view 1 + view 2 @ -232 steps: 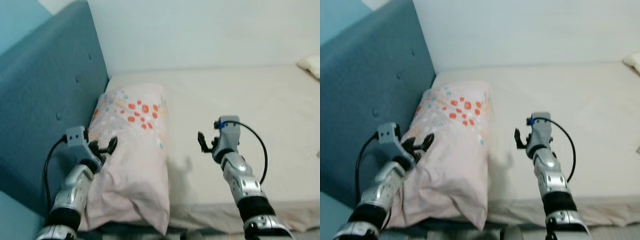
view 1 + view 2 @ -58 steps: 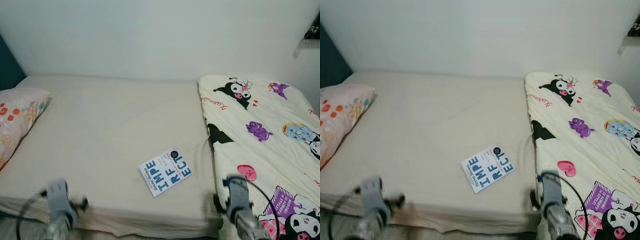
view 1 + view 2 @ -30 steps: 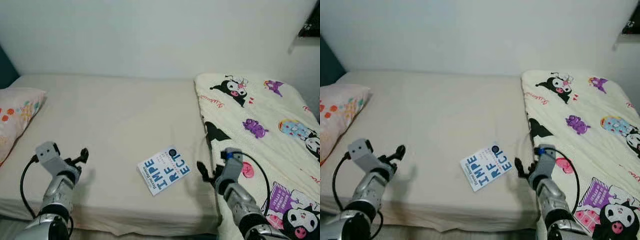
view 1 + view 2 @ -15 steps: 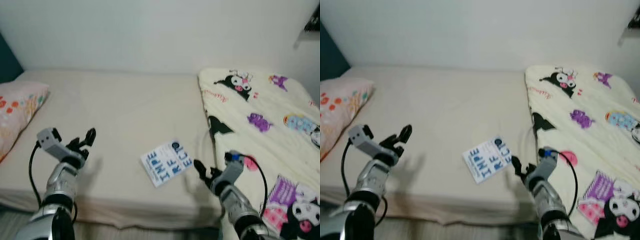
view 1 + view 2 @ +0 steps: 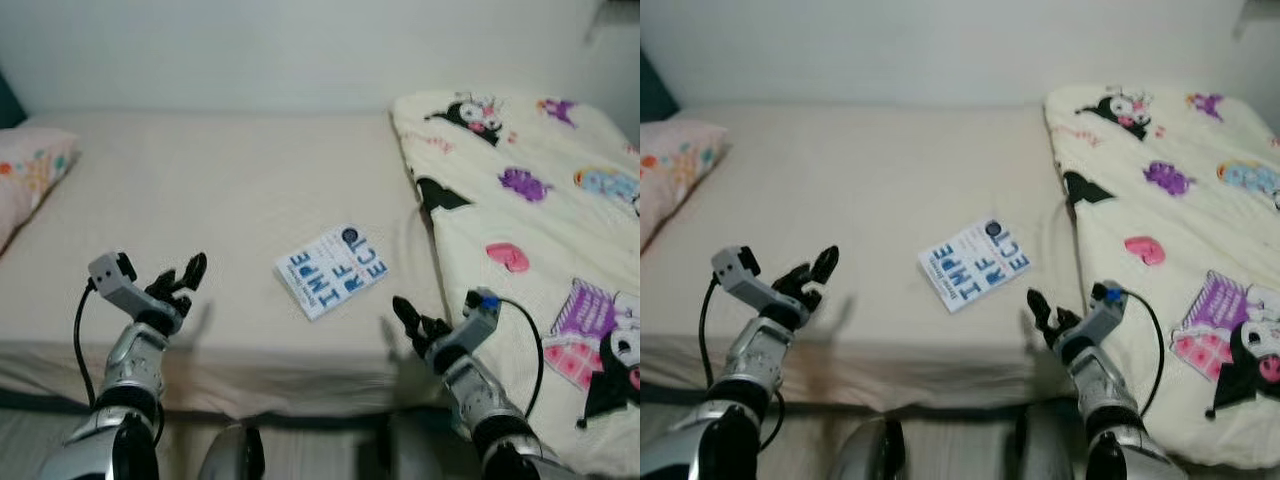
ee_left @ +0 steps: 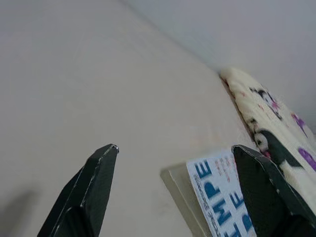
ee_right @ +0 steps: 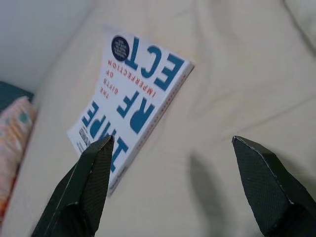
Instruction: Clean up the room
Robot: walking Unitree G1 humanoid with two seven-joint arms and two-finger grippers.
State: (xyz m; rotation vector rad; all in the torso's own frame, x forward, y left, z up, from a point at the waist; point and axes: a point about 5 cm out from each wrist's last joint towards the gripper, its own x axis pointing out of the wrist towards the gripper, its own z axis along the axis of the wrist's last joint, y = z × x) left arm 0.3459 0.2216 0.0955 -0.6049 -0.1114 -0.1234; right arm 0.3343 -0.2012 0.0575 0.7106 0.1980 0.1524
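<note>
A white book with blue letters [image 5: 331,270] lies flat on the beige bed sheet [image 5: 220,190], near the edge of a cartoon-print blanket [image 5: 530,200]. My right gripper [image 5: 408,322] is open, just to the right of the book and nearer the bed's front edge; in the right wrist view the book [image 7: 129,98] lies between and beyond its two black fingers [image 7: 89,187]. My left gripper [image 5: 185,280] is open over the sheet to the book's left, and the book's corner [image 6: 217,197] lies ahead of it in the left wrist view.
A pink floral pillow [image 5: 30,180] lies at the bed's far left end. A pale wall [image 5: 250,50] runs behind the bed. The mattress's front edge [image 5: 250,385] is close below both grippers.
The camera has tilted down and come closer to the bed. Both grippers have dropped toward the front edge, the right one still beside the book.
</note>
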